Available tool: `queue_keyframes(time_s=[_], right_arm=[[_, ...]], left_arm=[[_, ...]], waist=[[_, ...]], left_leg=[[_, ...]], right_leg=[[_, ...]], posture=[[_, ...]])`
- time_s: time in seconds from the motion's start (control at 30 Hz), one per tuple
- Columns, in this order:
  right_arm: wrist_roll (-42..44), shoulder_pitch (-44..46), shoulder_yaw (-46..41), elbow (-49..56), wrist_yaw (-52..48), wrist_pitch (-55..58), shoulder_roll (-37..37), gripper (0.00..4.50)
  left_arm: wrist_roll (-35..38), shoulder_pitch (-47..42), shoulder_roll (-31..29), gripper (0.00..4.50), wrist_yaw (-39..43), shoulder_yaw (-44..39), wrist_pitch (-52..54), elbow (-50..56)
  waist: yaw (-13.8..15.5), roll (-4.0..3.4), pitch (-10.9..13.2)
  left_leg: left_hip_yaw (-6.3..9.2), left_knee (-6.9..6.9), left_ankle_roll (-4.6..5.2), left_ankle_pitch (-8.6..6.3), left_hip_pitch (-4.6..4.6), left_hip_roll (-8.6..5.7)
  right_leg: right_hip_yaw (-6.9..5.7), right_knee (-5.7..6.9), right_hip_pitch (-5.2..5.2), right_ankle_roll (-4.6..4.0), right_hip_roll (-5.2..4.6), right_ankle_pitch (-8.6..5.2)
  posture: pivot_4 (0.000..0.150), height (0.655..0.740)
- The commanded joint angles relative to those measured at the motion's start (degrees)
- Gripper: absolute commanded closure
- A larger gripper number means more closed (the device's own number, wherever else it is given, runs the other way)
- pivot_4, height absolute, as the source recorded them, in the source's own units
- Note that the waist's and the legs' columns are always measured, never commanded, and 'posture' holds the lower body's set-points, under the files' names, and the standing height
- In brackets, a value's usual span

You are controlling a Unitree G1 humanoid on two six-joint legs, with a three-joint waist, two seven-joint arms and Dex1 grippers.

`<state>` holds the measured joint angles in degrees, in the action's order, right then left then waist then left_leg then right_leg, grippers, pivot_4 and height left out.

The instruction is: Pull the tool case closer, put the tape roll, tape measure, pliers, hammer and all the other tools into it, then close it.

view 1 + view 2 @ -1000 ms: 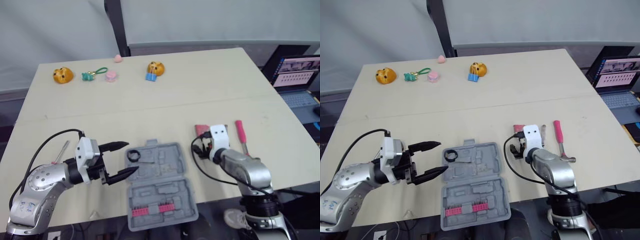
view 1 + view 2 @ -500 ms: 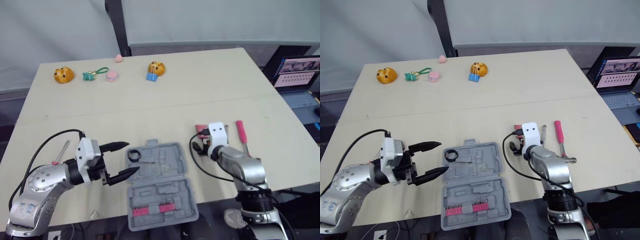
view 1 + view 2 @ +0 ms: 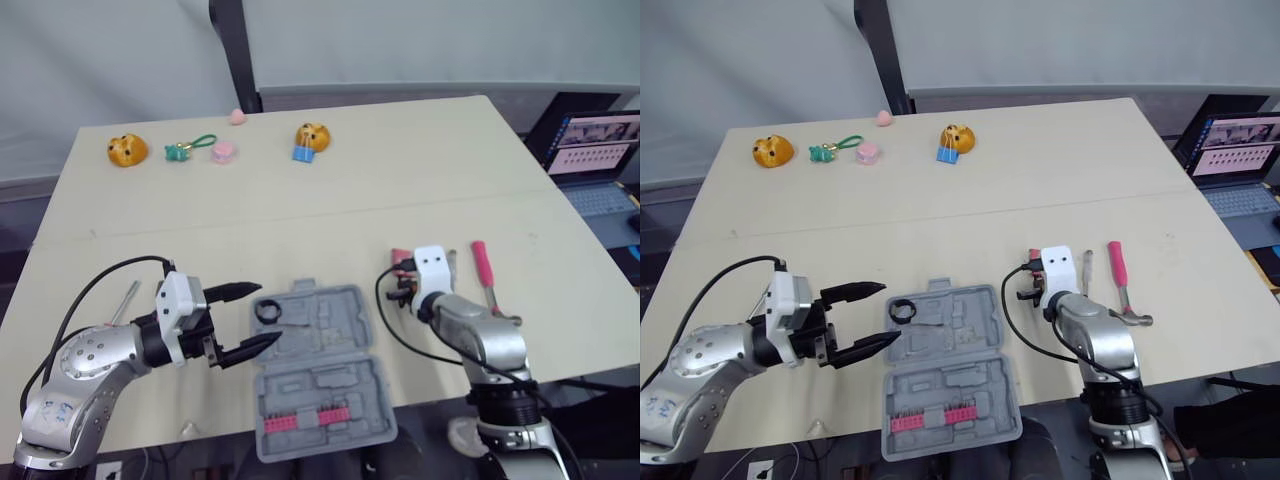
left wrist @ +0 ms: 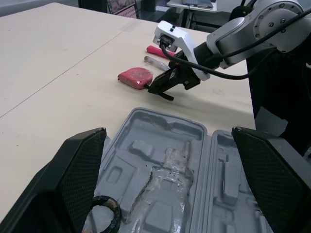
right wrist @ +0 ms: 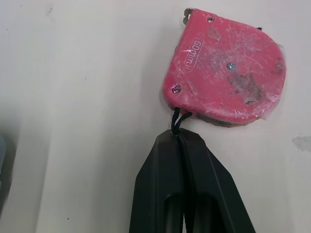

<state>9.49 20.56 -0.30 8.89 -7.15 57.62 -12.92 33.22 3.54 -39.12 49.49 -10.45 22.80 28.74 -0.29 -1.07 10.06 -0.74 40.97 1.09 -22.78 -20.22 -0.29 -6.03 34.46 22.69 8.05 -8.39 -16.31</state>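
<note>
near edge of the counter [image 3: 300, 220]: grey tool case [image 3: 345, 320] lies open and flat, its near half hanging a little past the edge. a strip of red bits [image 3: 300, 420] sits in the near half. black tape roll [image 4: 103, 199] sits in the far half, at its left corner.

left pincer [image 3: 267, 313] is at the case's left rim, level with the far half, fingers wide apart and holding nothing. in the left wrist view the tape roll shows between the two fingers; cannot tell whether either touches it.

toward the left edge lies a thin metal-shafted tool [image 3: 124, 302], well apart from the case; kind not clear.

right of the case's far right corner: right pincer [image 5: 177, 136], fingers pressed together, clamped on the black cord loop of the red tape measure [image 5: 228, 73]. the tape measure lies flat on the counter just beyond the fingertips, outside the case.

just right of it, a short silvery tool [image 3: 1087, 262], then the hammer [image 3: 480, 265] with its pink handle pointing toward the far edge.

far left of the counter: orange toy [image 3: 126, 150], green keychain [image 3: 188, 148], pink round piece [image 3: 222, 152]. an orange toy with a blue clip [image 3: 311, 138] sits near the far middle.

off the right edge: open laptop [image 3: 595, 150].
</note>
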Motion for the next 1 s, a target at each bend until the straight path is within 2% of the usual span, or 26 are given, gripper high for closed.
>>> queue_keyframes(time_s=[0.03, 0.2, 0.57, 1.0], right_arm=[[0.1, -2.7, -0.1, 3.8, -0.3, 2.3, -0.8, 4.45], [1.0, -6.5, -0.6, 10.2, -0.9, 6.4, -1.5, 4.45], [6.5, -20.7, -3.5, 28.5, -4.5, 17.1, -5.4, 4.45], [10.6, -27.4, -4.8, 38.9, -4.5, 25.9, -3.1, 4.45]], left_arm=[[0.5, -0.6, -0.6, 0.0, 0.4, 0.0, -0.3, 1.9], [1.1, -0.7, -0.6, 0.0, 1.1, 0.2, 0.3, 1.8], [2.2, 0.5, -0.8, 0.0, 4.0, 0.1, 0.8, 1.4], [1.4, 2.6, -0.7, 0.0, 7.6, -0.2, -1.8, -1.1]], waist=[[0.1, 0.0, 0.0], [0.1, -0.01, 0.0], [0.2, -0.02, 0.0], [0.2, -0.05, 0.0]], left_leg=[[0.01, 0.0, 0.0, 0.0, 0.0, 0.0], [0.02, -0.02, 0.0, 0.0, -0.01, 0.01], [0.03, -0.04, 0.0, -0.01, -0.02, 0.04], [0.05, -0.07, -0.01, -0.01, -0.01, 0.06]], right_leg=[[0.0, 0.0, 0.0, 0.0, 0.0, 0.0], [0.0, -0.02, 0.0, 0.0, 0.0, 0.0], [0.0, -0.09, -0.01, 0.0, -0.01, 0.0], [0.01, -0.14, -0.01, -0.01, -0.02, -0.01]], posture=[[0.15, 0.7155], [0.15, 0.7155], [0.15, 0.7155], [0.15, 0.7155]])
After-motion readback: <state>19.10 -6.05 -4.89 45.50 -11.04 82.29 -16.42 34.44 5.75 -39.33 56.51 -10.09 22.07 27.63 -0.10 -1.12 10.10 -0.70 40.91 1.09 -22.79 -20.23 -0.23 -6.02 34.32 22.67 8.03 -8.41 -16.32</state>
